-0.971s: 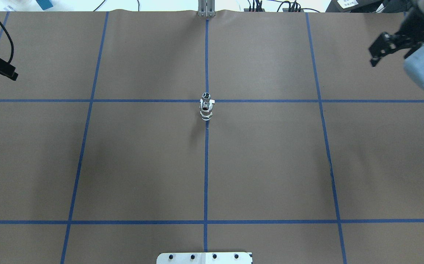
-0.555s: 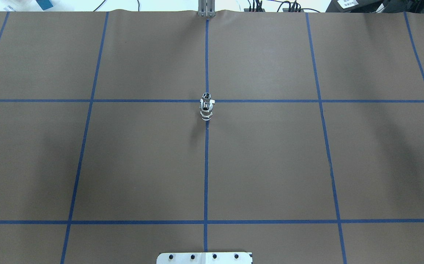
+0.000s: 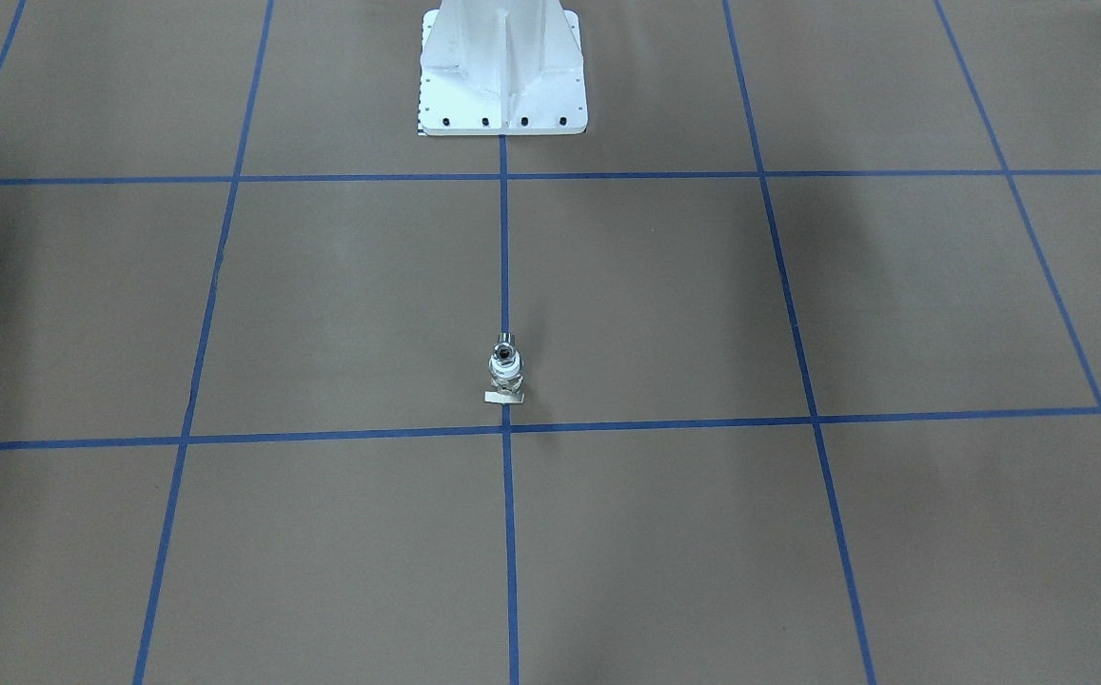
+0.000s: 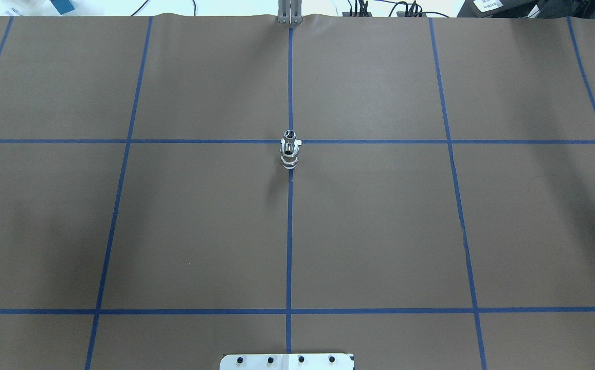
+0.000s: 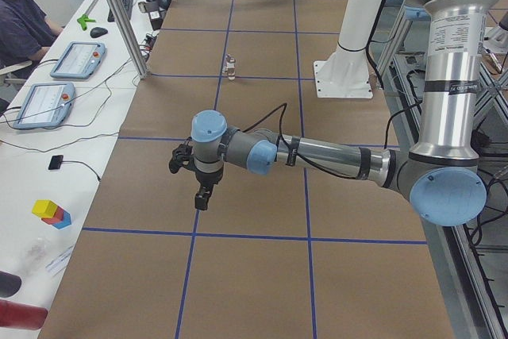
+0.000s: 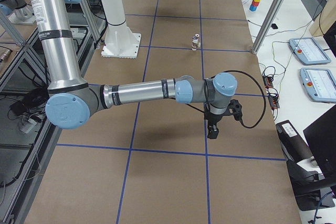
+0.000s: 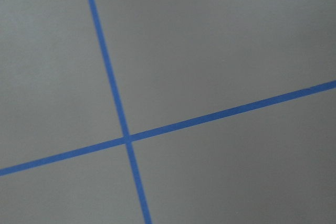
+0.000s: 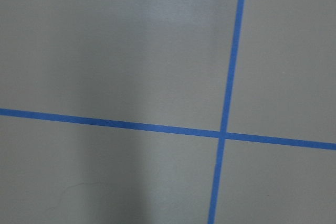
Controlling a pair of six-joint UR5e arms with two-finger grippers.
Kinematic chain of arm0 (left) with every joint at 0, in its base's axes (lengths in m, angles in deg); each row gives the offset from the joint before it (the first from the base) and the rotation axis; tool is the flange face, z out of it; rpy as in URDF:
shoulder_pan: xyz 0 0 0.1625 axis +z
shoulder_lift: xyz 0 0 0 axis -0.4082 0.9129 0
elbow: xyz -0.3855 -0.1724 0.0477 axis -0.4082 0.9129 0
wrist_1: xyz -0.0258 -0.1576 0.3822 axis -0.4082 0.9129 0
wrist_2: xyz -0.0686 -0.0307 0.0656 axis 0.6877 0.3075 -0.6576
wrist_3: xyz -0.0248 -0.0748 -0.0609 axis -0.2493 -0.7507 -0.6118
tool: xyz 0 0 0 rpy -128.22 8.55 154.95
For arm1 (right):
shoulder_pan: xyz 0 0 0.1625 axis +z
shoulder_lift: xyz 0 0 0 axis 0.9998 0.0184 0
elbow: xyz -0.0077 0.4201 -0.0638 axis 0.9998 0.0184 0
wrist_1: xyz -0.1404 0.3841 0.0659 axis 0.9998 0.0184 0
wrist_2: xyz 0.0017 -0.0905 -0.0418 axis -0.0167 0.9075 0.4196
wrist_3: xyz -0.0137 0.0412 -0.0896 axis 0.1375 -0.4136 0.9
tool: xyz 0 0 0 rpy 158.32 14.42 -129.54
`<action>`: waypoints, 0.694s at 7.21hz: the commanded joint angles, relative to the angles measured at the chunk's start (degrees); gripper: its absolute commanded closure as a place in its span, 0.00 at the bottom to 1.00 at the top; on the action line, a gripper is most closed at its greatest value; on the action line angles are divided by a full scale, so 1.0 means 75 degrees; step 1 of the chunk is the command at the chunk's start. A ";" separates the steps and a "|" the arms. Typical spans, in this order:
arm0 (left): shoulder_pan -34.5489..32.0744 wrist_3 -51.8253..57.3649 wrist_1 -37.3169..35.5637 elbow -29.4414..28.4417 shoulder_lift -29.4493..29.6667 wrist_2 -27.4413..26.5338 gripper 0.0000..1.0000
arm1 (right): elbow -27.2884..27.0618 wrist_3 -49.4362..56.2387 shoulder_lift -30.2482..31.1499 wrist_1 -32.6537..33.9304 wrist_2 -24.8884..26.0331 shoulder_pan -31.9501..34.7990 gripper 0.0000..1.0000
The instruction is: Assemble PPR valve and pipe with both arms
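A small chrome and white valve-and-pipe piece stands upright alone at the table's middle; it also shows in the front-facing view, the left side view and the right side view. My left arm reaches out well above the table's left end, its gripper pointing down, far from the piece. My right arm does the same at the right end, its gripper pointing down. Both are open. Both wrist views show only brown paper and blue tape.
The white bolted pedestal stands at the robot's side of the table. Blue tape lines grid the brown paper. An aluminium post stands at the far edge. An operator and tablets are beyond it.
Both grippers have moved outward and left the overhead view: the left one off the left edge, the right one off the right edge. The valve-and-pipe piece has not moved.
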 commanded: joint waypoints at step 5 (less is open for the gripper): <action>-0.1224 0.0945 -0.1058 -0.0546 0.0175 0.0681 0.00 | 0.0012 -0.0502 0.0139 -0.0022 -0.0110 0.0166 0.00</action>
